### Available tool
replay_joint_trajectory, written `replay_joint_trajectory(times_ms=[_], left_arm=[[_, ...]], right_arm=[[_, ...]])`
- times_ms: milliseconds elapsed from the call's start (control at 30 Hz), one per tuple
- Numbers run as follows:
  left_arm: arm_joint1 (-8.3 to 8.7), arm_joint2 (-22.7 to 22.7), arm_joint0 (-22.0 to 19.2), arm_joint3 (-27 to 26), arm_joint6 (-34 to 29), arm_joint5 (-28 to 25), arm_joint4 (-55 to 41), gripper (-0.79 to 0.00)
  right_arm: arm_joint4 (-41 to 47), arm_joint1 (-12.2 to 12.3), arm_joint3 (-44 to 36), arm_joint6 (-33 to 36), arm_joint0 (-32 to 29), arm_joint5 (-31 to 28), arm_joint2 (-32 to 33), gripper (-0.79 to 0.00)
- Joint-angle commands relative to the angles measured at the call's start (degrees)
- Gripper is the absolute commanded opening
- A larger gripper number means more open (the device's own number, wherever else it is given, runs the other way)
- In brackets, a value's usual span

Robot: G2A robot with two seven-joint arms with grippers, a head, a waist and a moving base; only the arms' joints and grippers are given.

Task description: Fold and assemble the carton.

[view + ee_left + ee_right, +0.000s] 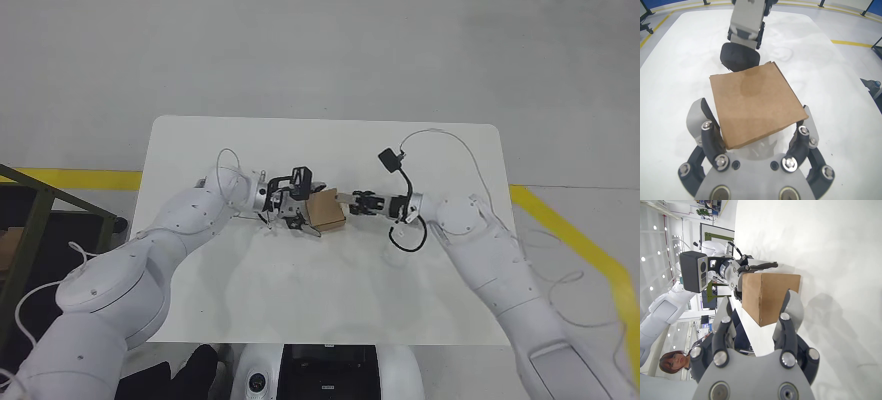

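Note:
A small brown carton [326, 209] sits folded into a box shape at the middle of the white table [420, 300]. My left gripper [754, 104] is open around the carton [755, 106], one finger on each side. In the right wrist view one of its fingers [762, 265] lies along the carton's top face [770, 294]. My right gripper [758, 296] stands open on the opposite side of the box, one finger overlapping the near face. Its black pad [740, 58] sits against the carton's near edge. In the top view the right gripper [357, 204] meets the box from the right.
A black camera on a white cable [390, 158] is mounted on the right gripper. A green metal frame [30, 200] stands off the table's left edge. Bare tabletop surrounds the carton in front and behind.

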Motion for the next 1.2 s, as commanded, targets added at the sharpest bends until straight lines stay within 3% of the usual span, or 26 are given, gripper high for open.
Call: replay_joint_trajectory(times_ms=[0, 133, 233, 567, 733, 900, 1167], left_arm=[[0.2, 0.0, 0.0, -0.1, 0.3, 0.3, -0.1, 0.0], [1.38, 0.1, 0.3, -1.5, 1.0, 1.0, -1.3, 0.0], [3.3, -0.1, 0.6, -3.1, 2.0, 2.0, -3.9, 0.0], [12.74, -1.8, 1.6, -10.7, 5.3, 5.2, -11.0, 0.0], [16.47, -3.9, 2.3, -12.6, 5.3, 5.3, -14.9, 0.0], [18.79, -6.7, 2.8, -12.2, 4.4, 4.4, -17.6, 0.0], [20.71, -11.9, 3.4, -11.6, 2.3, 2.4, -22.5, 0.0]], right_arm=[[-0.1, 0.4, -1.1, -0.4, -0.9, -0.1, 1.1, 0.0], [-0.5, 1.1, -3.5, -1.3, -2.7, -0.2, 3.2, 0.0], [-0.8, 1.5, -5.1, -2.5, -3.9, -1.3, 4.5, 0.0], [-4.0, 2.8, -9.2, -10.2, -7.5, -7.2, 10.1, 0.0], [-6.1, 3.5, -11.7, -13.9, -9.3, -10.0, 13.3, 0.0], [-9.0, 4.2, -14.2, -17.5, -11.1, -12.2, 16.6, 0.0], [-12.4, 5.0, -19.3, -21.0, -12.9, -11.5, 20.6, 0.0]])
